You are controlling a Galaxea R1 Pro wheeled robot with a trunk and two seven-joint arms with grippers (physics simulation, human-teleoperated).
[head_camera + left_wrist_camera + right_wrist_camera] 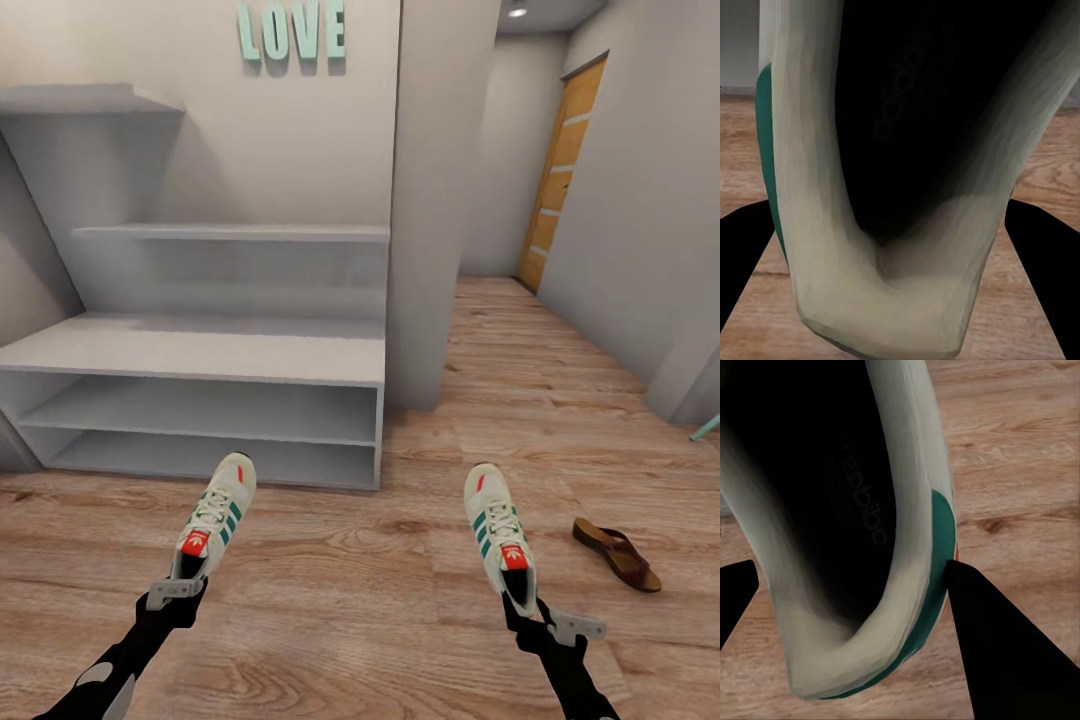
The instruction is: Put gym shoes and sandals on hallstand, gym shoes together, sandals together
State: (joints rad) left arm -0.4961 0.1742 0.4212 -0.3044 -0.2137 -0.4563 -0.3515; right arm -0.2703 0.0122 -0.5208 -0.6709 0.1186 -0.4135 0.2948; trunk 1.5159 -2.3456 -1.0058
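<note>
**A:** Each arm's got a sneaker pinched at the heel collar: left gripper (186, 583) clamped on the left gym shoe (215, 515), right gripper (530, 612) clamped on the right gym shoe (498, 535). The left shoe is just in front of the hallstand (200, 350), the right one out past its right end.

**B:** Good spot to grab. I reckon they're light, with a soft collar and a stiffer sole, so they might droop at the toe.

**A:** One sandal (617, 553) lies on the corridor floor (400, 600), right of the hallstand and off to the side. Nothing's blocking the bench top.
</note>
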